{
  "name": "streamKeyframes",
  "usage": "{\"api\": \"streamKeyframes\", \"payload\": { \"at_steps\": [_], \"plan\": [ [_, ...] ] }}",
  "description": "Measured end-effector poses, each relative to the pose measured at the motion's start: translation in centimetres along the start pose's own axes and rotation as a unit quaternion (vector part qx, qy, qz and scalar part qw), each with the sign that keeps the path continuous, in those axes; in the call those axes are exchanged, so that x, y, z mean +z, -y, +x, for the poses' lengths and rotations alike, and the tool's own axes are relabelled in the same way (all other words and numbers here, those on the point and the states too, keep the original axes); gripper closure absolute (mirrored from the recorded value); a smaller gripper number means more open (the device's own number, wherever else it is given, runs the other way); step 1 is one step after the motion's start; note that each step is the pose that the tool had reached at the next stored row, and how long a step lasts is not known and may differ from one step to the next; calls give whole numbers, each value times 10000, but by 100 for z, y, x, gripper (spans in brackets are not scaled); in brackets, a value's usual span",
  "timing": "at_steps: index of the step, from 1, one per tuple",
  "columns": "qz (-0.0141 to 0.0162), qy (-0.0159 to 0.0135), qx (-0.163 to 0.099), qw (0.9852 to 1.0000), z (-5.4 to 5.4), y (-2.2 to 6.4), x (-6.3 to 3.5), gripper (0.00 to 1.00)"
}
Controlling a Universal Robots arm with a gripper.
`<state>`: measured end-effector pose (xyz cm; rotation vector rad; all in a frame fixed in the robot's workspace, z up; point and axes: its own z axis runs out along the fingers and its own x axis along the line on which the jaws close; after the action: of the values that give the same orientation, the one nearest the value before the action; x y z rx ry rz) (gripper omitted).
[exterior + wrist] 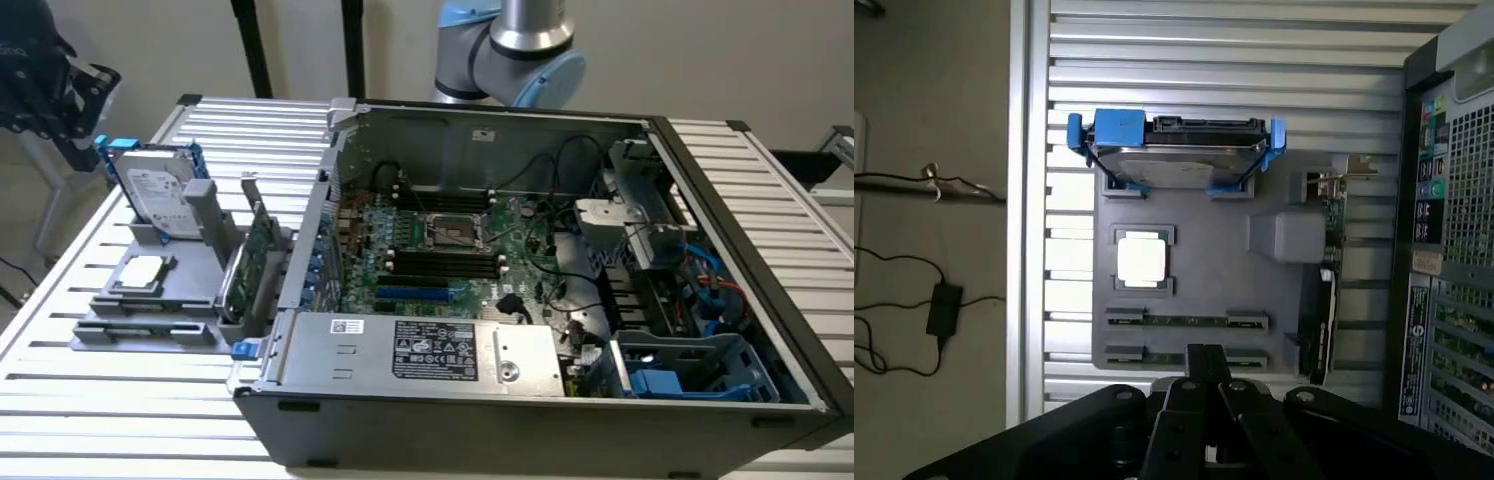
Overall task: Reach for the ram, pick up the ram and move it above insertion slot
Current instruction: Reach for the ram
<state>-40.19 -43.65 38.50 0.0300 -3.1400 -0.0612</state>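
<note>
The gripper [1206, 352] hangs over the near edge of the tray [1204, 240], fingers pressed together and holding nothing. The ram [1184, 321] stands on its long edge in a tray slot just beyond the fingertips. Farther on sit a processor [1142, 262] and a hard drive [1179, 160].

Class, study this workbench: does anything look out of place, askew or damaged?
Nothing stands out. The ram, processor and hard drive sit squarely in the grey holder; the computer case lies open, without visible damage.
</note>
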Motion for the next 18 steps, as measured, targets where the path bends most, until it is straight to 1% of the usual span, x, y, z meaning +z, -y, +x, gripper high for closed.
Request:
{"api": "streamKeyframes", "payload": {
  "at_steps": [3,5,12,14,16,18],
  "plan": [
    [-1,0,0,10000,-6,94,1,89],
    [-1,0,0,10000,-20,140,8,89],
    [-1,0,-11,10000,-117,236,70,89],
    [0,-1,-15,10000,-124,275,96,89],
    [-1,-1,-18,10000,-124,333,128,89],
    [-2,-1,-18,10000,-124,353,136,89]
  ]
}}
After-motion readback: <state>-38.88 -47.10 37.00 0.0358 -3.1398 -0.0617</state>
